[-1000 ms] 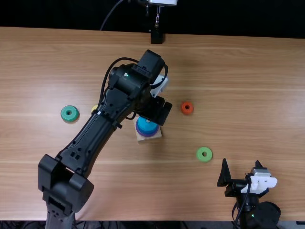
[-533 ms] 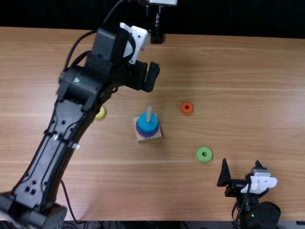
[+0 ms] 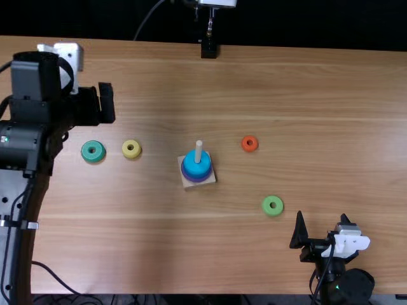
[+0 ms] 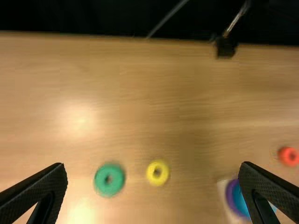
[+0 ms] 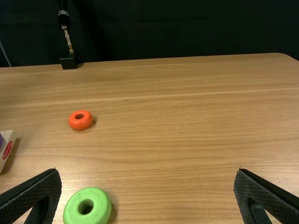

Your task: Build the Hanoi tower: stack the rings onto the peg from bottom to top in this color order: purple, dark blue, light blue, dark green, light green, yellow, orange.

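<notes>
Peg point(image 3: 198, 151) at the middle of the table, blue ring point(image 3: 197, 166) seated above purple ring point(image 3: 185, 174); both grippers released.
Left gripper point(image 3: 106, 103) is over the far left, right gripper point(image 3: 322, 215) at near right, fingers spread on each; dark green ring point(image 3: 86, 152) and yellow ring point(image 3: 131, 154) lie left of the peg; orange ring point(image 3: 244, 145) lies right; light green ring point(image 3: 266, 206), nearer right.

Pretty plain setup tbh: light brown wood tabletop point(image 3: 286, 82) with streaky grain running side to side, one far corner rounded off in the right wrist view. Behind it there's just a black backdrop point(image 3: 331, 22) with faint folds. A small black block point(image 3: 208, 49) sits at the far edge, metal rod point(image 3: 210, 27) rising from it. Soft glare point(image 4: 80, 120) on the wood too.
</notes>
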You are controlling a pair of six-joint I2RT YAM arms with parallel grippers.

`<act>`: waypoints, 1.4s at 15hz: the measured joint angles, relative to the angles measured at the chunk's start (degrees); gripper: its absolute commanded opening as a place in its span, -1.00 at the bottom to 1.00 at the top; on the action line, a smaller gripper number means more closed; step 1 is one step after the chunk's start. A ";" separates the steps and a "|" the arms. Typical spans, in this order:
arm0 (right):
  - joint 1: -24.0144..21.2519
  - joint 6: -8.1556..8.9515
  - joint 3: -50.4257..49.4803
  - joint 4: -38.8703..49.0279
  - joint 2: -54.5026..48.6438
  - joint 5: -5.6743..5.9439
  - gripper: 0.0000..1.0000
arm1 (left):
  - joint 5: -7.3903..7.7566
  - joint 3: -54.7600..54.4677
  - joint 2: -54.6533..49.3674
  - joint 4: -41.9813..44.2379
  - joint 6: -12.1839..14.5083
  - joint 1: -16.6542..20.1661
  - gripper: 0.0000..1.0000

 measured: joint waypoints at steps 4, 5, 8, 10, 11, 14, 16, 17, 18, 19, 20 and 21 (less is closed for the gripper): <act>0.00 0.00 0.00 0.00 0.00 -0.02 1.00 | -1.22 -1.77 3.17 -12.74 0.20 0.96 1.00; 0.00 0.00 0.00 -0.02 0.00 0.00 1.00 | -1.44 -1.77 5.86 -12.85 0.52 0.96 1.00; 0.00 0.02 0.00 0.02 0.00 0.00 1.00 | -2.25 -1.77 12.57 -12.74 2.40 0.96 1.00; 0.00 0.02 0.00 0.00 0.00 0.00 1.00 | -2.67 -1.77 16.90 -12.33 3.85 0.98 1.00; -0.02 0.00 0.00 0.00 0.00 0.00 1.00 | -2.69 -1.77 18.60 -12.24 4.26 1.27 1.00; 0.00 0.02 0.00 0.00 0.00 -0.02 1.00 | -2.73 -1.77 22.51 -12.02 4.57 3.21 1.00; 0.00 0.00 0.00 0.00 0.00 0.00 1.00 | -2.82 -1.77 24.79 -11.13 4.61 3.91 1.00; 0.00 0.00 0.00 0.00 0.00 0.00 1.00 | -2.86 -1.77 25.94 -9.07 4.70 3.96 1.00; -0.02 0.00 0.00 -0.02 0.00 -0.02 1.00 | -2.84 -1.77 26.60 -7.34 4.74 3.93 1.00; 0.00 0.02 0.00 0.00 0.00 0.00 1.00 | -2.86 -1.77 26.93 -6.10 4.81 3.93 1.00; -0.02 0.02 0.00 0.00 0.00 0.00 1.00 | -2.84 -1.77 27.43 -5.20 4.96 3.93 1.00; 0.00 0.02 0.00 0.00 0.00 0.00 1.00 | -2.82 -1.75 28.26 -5.11 4.98 3.96 1.00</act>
